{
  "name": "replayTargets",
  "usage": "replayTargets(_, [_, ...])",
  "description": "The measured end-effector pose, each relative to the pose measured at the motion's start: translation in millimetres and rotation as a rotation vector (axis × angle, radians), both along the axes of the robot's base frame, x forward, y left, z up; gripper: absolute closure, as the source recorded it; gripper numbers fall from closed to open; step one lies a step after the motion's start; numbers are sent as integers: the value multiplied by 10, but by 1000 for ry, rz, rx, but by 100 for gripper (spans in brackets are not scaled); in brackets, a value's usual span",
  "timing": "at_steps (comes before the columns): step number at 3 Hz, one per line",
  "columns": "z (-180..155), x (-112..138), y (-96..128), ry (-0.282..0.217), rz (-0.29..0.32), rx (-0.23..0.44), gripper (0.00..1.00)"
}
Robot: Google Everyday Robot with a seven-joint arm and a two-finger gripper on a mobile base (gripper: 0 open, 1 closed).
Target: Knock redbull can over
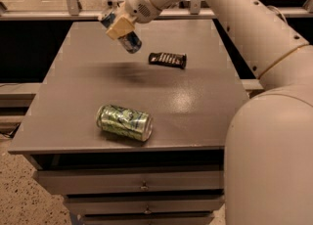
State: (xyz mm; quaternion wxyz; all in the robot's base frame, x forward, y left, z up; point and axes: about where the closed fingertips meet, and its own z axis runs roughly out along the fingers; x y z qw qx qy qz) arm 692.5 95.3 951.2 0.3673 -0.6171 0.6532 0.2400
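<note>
Toward the upper left of the frame, the claw [119,25] hangs above the far part of the desk [195,101], clamped on the redbull can [131,43]. One tan finger pad [119,26] lies across the can's upper half. The can is tilted, its top pointing up and to the left and its blue lower end pointing down and to the right. It is clear of the desk surface, and a soft dark shadow [124,70] lies on the grey top below it. The white arm [234,18] reaches the claw from the right side of the frame, where its bulky lower segment fills the lower right corner. Just right of the held can, a flat dark packet [167,59] lies on the desk, apart from both the can and the claw. Nearer the front edge, left of centre, a wider green can [124,122] with a green-and-white pattern lies on its side, well apart from the claw, with its silver end facing right. Below the desk's front edge are drawers [142,182] with small handles.
</note>
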Motion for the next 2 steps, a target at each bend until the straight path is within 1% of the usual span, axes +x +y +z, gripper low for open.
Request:
replayTargets(1, [-149, -215, -162, 57, 37, -134, 100])
replayTargets(2, [-418, -344, -210, 118, 68, -279, 100])
